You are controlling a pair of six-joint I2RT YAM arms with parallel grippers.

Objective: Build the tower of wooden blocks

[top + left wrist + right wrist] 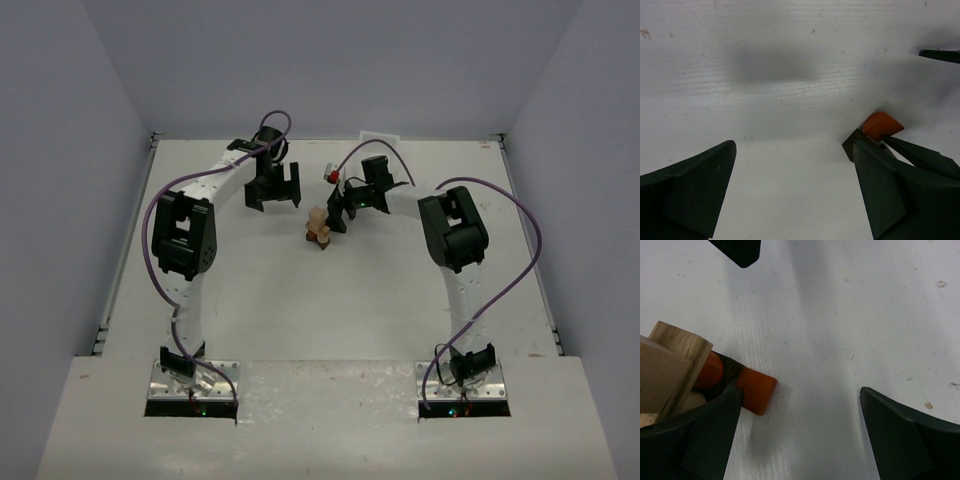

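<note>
Top external view has both my arms bent up from their bases at the near edge, elbows raised and forearms reaching toward the far middle of the table [300, 320]. My left arm rises to its elbow, then the forearm runs up and to the right. The wrist folds back so my left gripper [273, 200] points down at the table, left of the wood block tower [320, 232] and apart from it. My right arm mirrors it, with the elbow high on the right and the forearm stretched leftward. My right gripper [341, 214] is low and just beside the tower's right side. The tower is a small clump of tan and orange-brown pieces between the two grippers, nearer the right one.

Left wrist view: my fingers stand spread wide with only bare table between them. An orange block [882, 125] peeks past the right-hand finger, outside the gap.

Right wrist view: those fingers are spread too, holding nothing. A tan block [670, 365] and an orange-brown bar [757, 389] sit at the left-hand finger; whether it touches them I cannot tell.
</note>
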